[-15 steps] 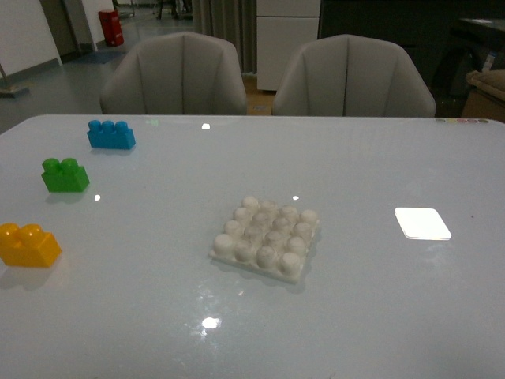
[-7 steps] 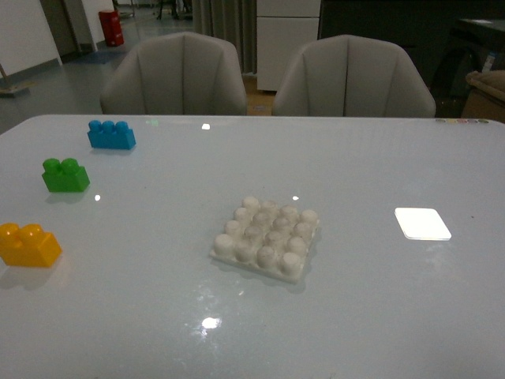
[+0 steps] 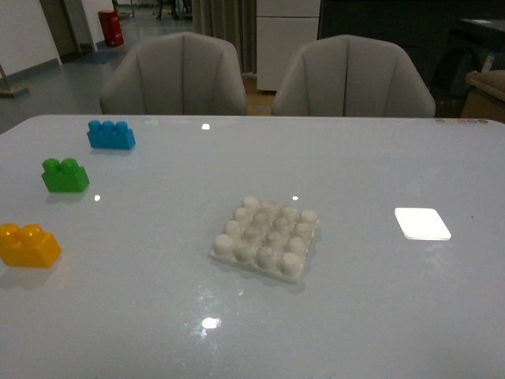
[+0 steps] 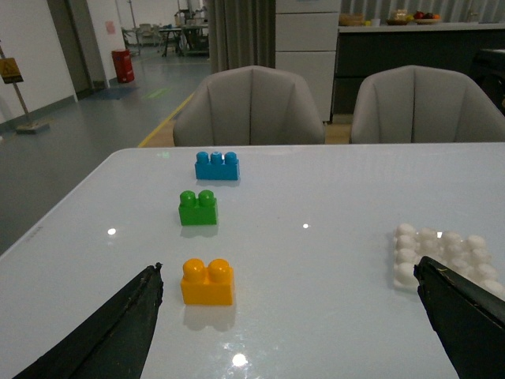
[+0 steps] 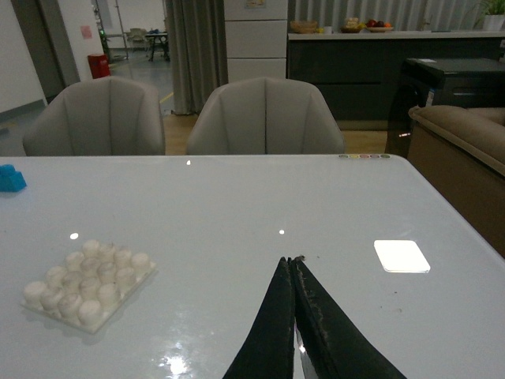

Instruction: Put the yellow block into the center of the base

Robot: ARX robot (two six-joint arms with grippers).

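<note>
The yellow block (image 3: 28,245) sits on the white table near its left edge, studs up; the left wrist view shows the yellow block (image 4: 207,282) just inside one finger of my left gripper (image 4: 288,276), which is wide open and holds nothing. The base (image 3: 267,238), a white studded plate, lies at the table's middle with nothing on it; the base (image 4: 444,257) is partly behind the other left finger. My right gripper (image 5: 292,260) is shut and empty above bare table, with the base (image 5: 85,283) off to its side. Neither arm appears in the front view.
A green two-stud brick (image 3: 65,175) and a blue three-stud brick (image 3: 110,135) stand behind the yellow one along the left side. A flat smooth white square (image 3: 422,223) lies at the right. Two grey chairs (image 3: 175,75) stand behind the far edge.
</note>
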